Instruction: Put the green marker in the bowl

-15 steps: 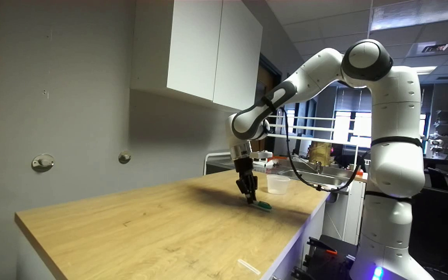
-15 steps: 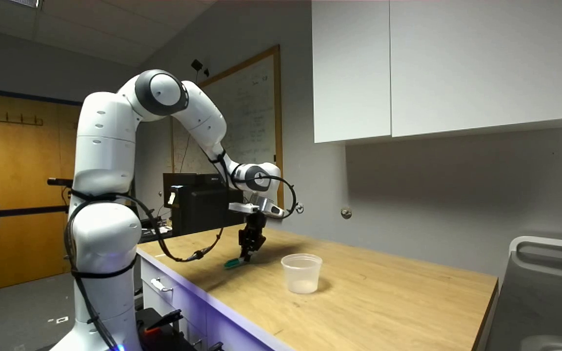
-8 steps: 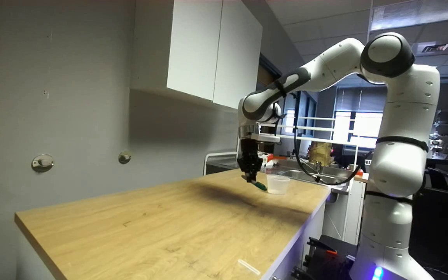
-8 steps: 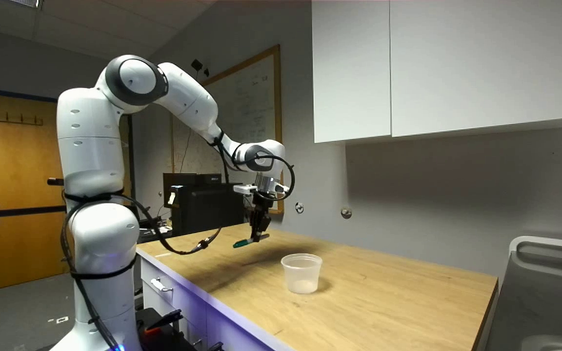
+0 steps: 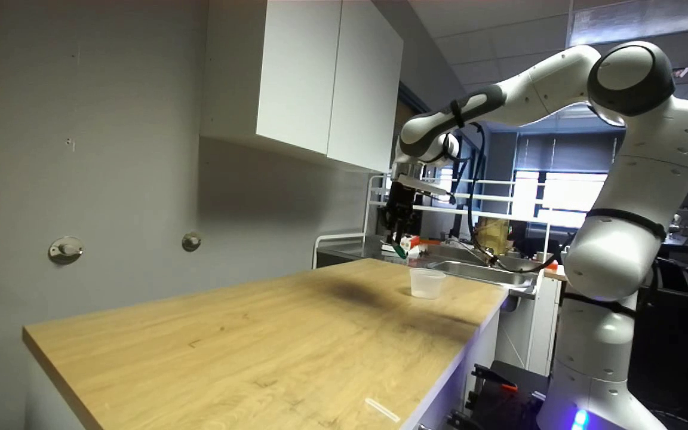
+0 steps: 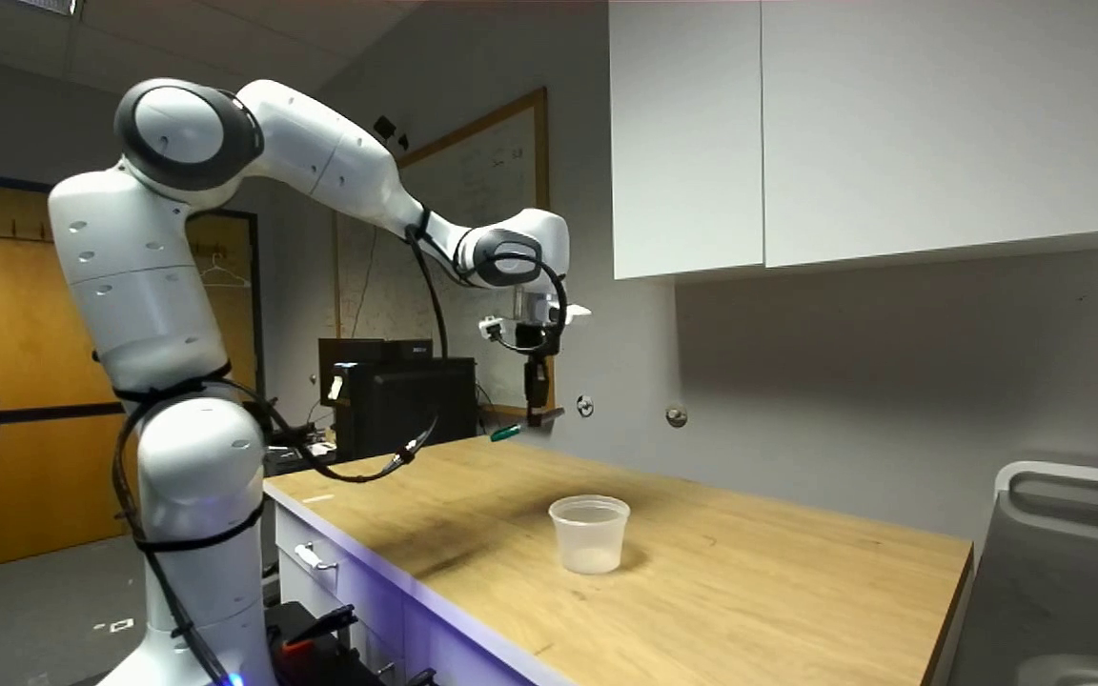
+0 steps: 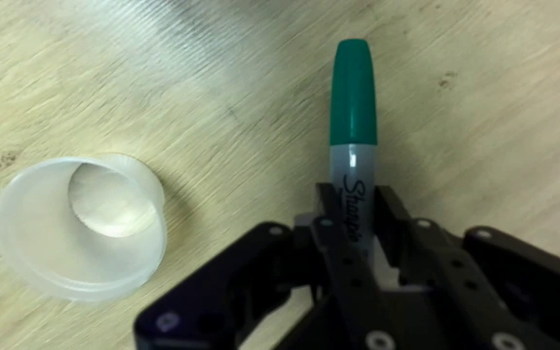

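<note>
Raised higher than half a second ago, the slim green-capped plastic marker (image 7: pixel 353 138), its barrel pale grey and printed Sharpie, is clasped between the two fingers of the black jointed gripper (image 7: pixel 355 199), cap end tilted downward in both exterior views. It hangs in the air outside the small, round, translucent whitish plastic bowl (image 6: pixel 590 539), which in the wrist view sits to its left, upright on the flat pale-brown wood-grain countertop (image 5: pixel 230 334)
</note>
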{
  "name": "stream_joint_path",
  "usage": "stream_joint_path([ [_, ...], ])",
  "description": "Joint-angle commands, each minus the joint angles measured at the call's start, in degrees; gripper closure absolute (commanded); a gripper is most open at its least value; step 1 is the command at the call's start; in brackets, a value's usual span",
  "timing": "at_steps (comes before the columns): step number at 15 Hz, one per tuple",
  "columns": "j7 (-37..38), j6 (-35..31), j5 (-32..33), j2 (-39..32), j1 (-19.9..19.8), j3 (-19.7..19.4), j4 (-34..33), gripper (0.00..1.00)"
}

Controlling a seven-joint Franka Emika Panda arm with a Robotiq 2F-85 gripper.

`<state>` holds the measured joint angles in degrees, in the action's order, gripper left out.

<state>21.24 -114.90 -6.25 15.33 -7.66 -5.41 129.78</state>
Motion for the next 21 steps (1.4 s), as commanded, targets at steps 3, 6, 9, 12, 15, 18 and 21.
stream_joint_path([
  [3,6.93,-3.67,-0.77,3.35,-5.28,-2.53,-0.33,0.92],
  [6,10.29,-5.60,0.87,3.21,-8.59,-3.69,-0.29,0.92],
  [9,12.95,-6.40,2.25,2.46,-11.69,-4.94,0.08,0.92],
  [12,14.99,-6.60,3.15,1.36,-13.54,-6.00,0.77,0.92],
  [15,17.44,-6.76,4.01,0.15,-14.25,-6.43,1.33,0.92],
  [18,23.45,-8.03,6.79,-1.26,-14.66,-5.84,1.58,0.92],
  [21,31.02,-9.13,10.15,-2.54,-14.73,-5.95,1.22,0.93],
])
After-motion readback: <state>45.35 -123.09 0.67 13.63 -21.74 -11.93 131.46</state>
